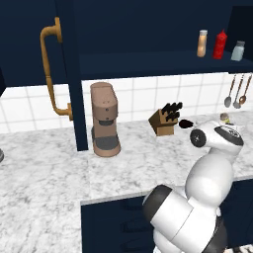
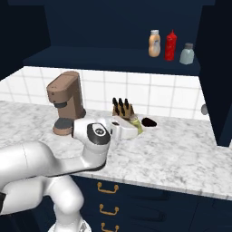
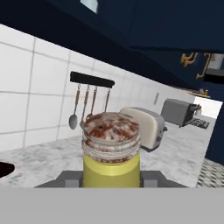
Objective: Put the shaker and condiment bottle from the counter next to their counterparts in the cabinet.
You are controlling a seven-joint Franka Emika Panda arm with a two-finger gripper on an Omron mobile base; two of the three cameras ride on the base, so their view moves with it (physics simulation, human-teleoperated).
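Gripper [image 2: 134, 127] clamped on small yellow-green shaker with grey metal top [image 3: 111, 154], held just above white-grey marbled surface [image 2: 181, 154], near wooden knife block [image 2: 123, 108]. Open room on surface at 3 o'clock of shaker, toward front edge over navy drawers. Dark navy cabinet shelf [image 2: 113, 59] at 12 o'clock holds three items: slim tan-orange condiment bottle [image 2: 154, 43], red squeeze bottle [image 2: 171, 45], pale grey-blue shaker [image 2: 186, 53]. One brown coffee machine [image 1: 105, 119] at 9 o'clock. Cabinet door with orange-brass handle [image 1: 51, 74] stands open.
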